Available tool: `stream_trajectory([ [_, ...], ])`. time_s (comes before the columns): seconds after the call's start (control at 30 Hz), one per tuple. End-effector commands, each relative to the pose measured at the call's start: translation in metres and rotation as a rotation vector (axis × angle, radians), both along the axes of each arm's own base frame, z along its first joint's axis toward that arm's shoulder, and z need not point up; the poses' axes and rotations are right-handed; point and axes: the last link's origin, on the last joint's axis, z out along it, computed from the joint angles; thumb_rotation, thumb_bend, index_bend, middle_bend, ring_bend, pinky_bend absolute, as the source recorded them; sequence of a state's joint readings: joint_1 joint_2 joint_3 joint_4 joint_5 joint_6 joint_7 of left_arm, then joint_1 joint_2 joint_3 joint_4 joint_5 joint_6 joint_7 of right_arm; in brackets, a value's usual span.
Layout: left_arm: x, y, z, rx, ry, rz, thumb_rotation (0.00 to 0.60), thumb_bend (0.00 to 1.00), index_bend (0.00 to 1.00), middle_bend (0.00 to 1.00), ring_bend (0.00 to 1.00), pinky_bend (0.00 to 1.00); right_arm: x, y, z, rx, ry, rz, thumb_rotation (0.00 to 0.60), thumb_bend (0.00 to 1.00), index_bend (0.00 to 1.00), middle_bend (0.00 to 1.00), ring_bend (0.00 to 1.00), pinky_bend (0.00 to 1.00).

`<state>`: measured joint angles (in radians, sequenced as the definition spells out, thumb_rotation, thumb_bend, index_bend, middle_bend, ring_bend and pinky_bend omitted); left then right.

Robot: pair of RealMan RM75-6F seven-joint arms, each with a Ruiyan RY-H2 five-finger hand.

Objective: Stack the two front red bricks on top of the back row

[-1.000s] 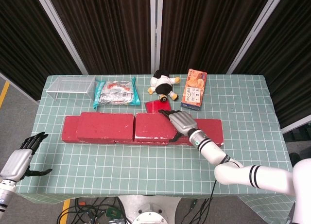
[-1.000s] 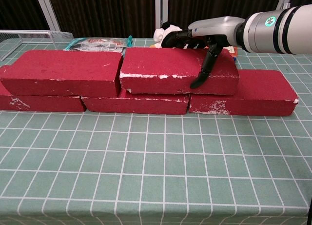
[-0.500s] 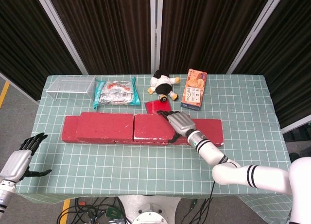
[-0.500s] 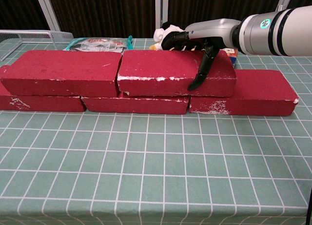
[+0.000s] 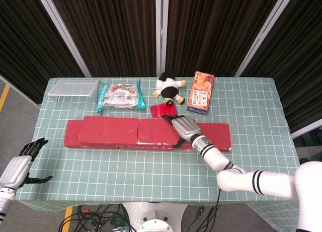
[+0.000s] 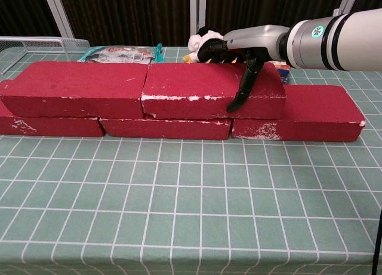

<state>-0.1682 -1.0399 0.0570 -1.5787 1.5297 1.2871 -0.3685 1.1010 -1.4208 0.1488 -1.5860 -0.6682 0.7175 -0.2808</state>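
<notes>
Three red bricks form the bottom row [image 6: 310, 111] on the green grid mat, seen end to end in the chest view. Two more red bricks lie on top of it. The upper left brick [image 6: 74, 90] [image 5: 108, 131] lies free. My right hand [image 6: 236, 54] [image 5: 182, 127] grips the upper right brick [image 6: 191, 90] [image 5: 156, 132], its fingers over the top rear edge and its thumb [image 6: 242, 90] down the front face. The two upper bricks nearly touch end to end. My left hand [image 5: 21, 162] hovers off the table's front left corner, holding nothing, fingers extended.
Along the back of the table stand a wire rack [image 5: 73, 90], a snack bag [image 5: 119, 96], a plush toy [image 5: 170, 88] and an orange box [image 5: 201, 92]. A small red piece [image 5: 162, 110] lies just behind the bricks. The table edge runs close in front.
My right hand has slid the upper right brick leftward, narrowing the gap to the upper left brick. The left hand has barely moved.
</notes>
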Motion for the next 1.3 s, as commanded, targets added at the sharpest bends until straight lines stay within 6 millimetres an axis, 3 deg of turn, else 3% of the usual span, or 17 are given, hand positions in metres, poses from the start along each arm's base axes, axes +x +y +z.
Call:
stream_trajectory([
  [0.03,-0.0003,0.0002,-0.0007,-0.002,0.000,0.002,0.600,0.03,0.07,0.00,0.00,0.00,0.0007,0.0000,-0.0013,0.002,0.003,0.002,0.600,0.08,0.07,0.26,0.22,0.29],
  [1.3,-0.0033,0.0005,0.0004,-0.003,-0.014,0.007,0.600,0.03,0.07,0.00,0.00,0.00,0.0047,-0.0015,-0.0049,-0.003,-0.014,-0.009,0.600,0.08,0.07,0.24,0.22,0.29],
])
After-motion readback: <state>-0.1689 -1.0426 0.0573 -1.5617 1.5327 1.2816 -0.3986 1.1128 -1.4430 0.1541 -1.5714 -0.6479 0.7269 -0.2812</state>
